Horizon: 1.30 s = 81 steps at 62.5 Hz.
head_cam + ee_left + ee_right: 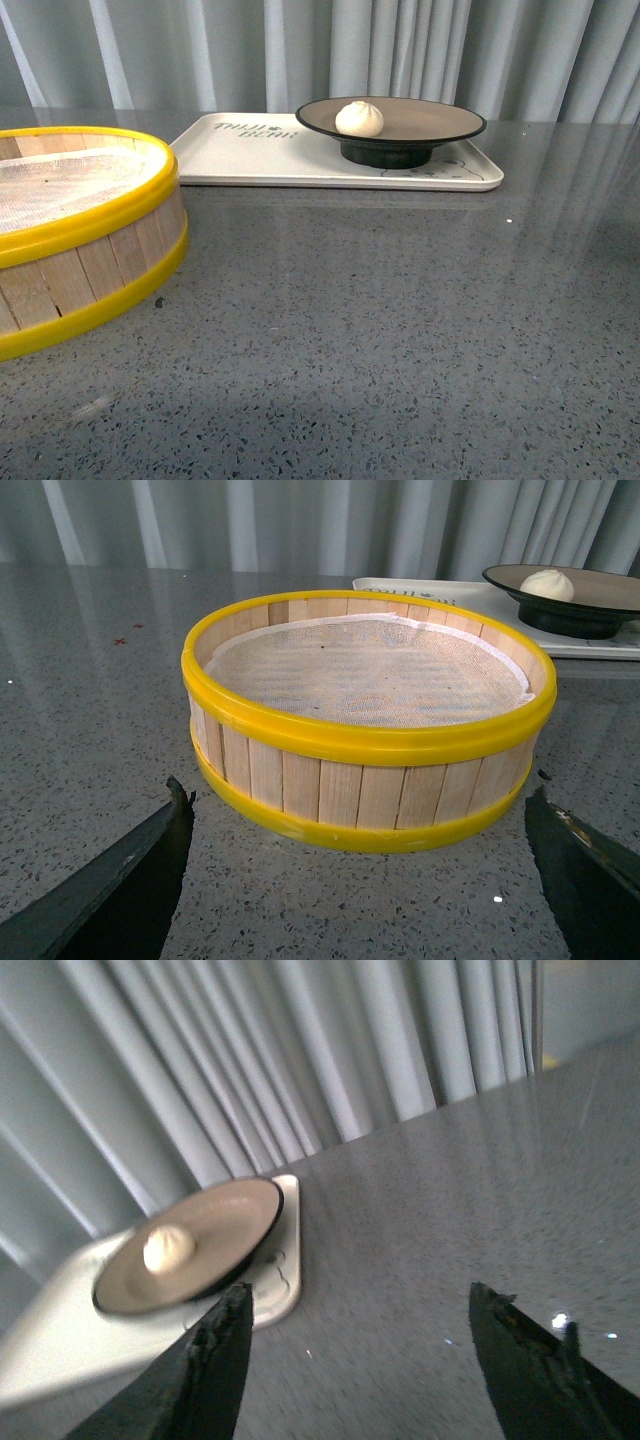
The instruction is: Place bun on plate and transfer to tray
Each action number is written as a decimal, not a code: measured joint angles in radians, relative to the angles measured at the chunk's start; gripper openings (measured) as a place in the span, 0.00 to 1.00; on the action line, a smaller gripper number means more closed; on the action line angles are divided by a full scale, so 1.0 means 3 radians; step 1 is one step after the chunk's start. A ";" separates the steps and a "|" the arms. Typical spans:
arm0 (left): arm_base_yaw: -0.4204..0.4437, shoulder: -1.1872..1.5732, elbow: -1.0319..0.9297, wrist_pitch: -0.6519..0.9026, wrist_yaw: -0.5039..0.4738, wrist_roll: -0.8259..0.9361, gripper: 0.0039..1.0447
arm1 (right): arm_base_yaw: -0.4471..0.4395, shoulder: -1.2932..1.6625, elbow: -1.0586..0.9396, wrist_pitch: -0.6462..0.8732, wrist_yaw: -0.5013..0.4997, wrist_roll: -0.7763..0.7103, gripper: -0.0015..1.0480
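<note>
Both the left gripper (360, 880) and right gripper (365, 1360) hold their fingers spread wide, empty.

A dark grey speckled stone-look tabletop (400, 330) fills the foreground, polished enough to carry soft vertical streaks of reflected light and a few bright glints. Behind its far edge hangs a pale grey-white pleated curtain (420, 50) — falling in long vertical folds across the whole width of the front view, with darker shadow between the folds. The light is even and diffuse — no hard shadows on the surface.
</note>
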 joint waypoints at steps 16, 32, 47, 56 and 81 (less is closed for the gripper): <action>0.0000 -0.0003 0.0000 0.0000 -0.0003 0.0000 0.94 | 0.0020 -0.1506 -0.1151 -0.0373 -0.0011 -0.1087 0.04; 0.0000 -0.0001 0.0000 0.0000 -0.0003 0.0000 0.94 | 0.0022 -0.1948 -0.1345 -0.0595 -0.0015 -0.1137 0.02; 0.0000 -0.0001 0.0000 0.0000 -0.0003 0.0000 0.94 | 0.0022 -0.2204 -0.1424 -0.0778 -0.0015 -0.1139 0.02; 0.0000 -0.0001 0.0000 0.0000 -0.0003 0.0000 0.94 | 0.0022 -0.2368 -0.1534 -0.0799 -0.0017 -0.1144 0.02; 0.0000 -0.0001 0.0000 0.0000 -0.0003 0.0000 0.94 | 0.0022 -0.2702 -0.1534 -0.1128 -0.0017 -0.1144 0.02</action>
